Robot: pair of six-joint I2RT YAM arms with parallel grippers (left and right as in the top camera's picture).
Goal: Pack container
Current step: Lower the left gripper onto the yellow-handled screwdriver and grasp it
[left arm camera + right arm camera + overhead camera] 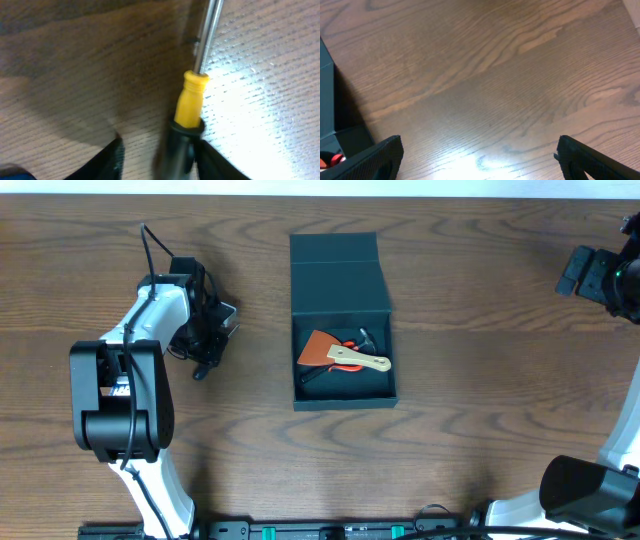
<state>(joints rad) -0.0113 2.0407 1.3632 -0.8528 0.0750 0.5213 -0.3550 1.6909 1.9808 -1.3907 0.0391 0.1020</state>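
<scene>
The dark teal container point(343, 401) stands open at mid-table, its flap lid point(335, 260) folded back. Inside lie an orange scraper with a wooden handle point(345, 355), something red and a dark tool. My left gripper point(207, 338) is low over the table, left of the container. In the left wrist view its fingers point(157, 150) straddle a screwdriver with a yellow-and-black handle point(190, 102). The handle lies against the right finger, with a gap to the left finger. My right gripper point(588, 272) is open and empty at the far right; its wrist view point(480, 150) shows bare wood.
The screwdriver's metal shaft point(207, 30) points away from the gripper along the table. The container's corner point(327, 90) shows at the left edge of the right wrist view. Both arm bases stand at the front edge.
</scene>
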